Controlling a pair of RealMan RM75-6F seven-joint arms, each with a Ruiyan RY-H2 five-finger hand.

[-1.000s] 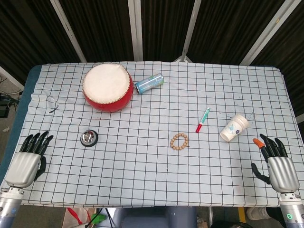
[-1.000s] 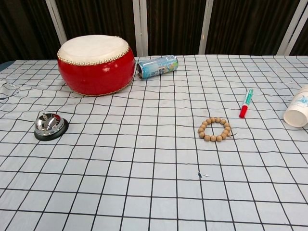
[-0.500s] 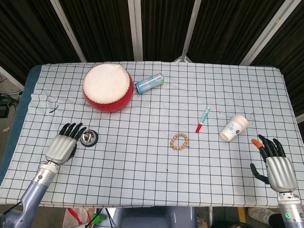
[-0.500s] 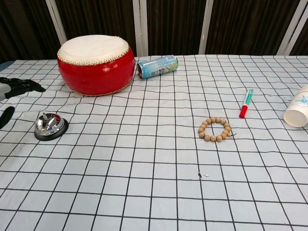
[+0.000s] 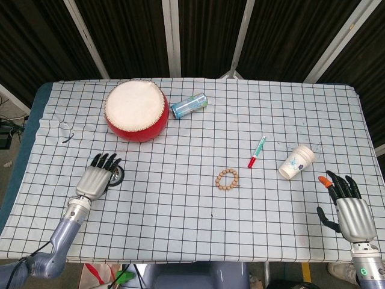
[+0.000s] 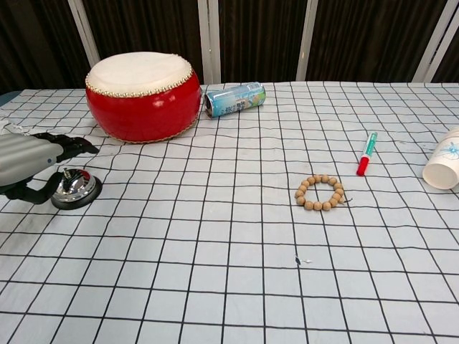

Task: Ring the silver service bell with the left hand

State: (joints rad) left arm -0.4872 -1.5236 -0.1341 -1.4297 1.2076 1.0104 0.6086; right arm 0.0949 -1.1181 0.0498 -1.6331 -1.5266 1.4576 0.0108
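One big change stands out: the left arm has swung in from the near-left corner of the worktop (image 5: 198, 241), where it lay a second ago, and the left hand (image 5: 96, 178) now hovers flat over the silver service bell (image 6: 74, 188), fingers extended and slightly apart, holding nothing. In the head view the bell is partly hidden under the fingers, the right part of its dome and dark rim showing to the right of them; in the chest view the fingers reach above the dome and the thumb curls low beside the base, though whether any finger touches the button cannot be told. The bell itself sits where it was, so the approach looks finished and the press is likely the step at hand: a short downward tap should do it. Beyond the fingertips stands the red drum (image 5: 136, 111), untouched. Far across from the left hand, the right hand (image 5: 349, 211) rests open and empty at the near edge, as before, near the paper cup (image 5: 297, 162).
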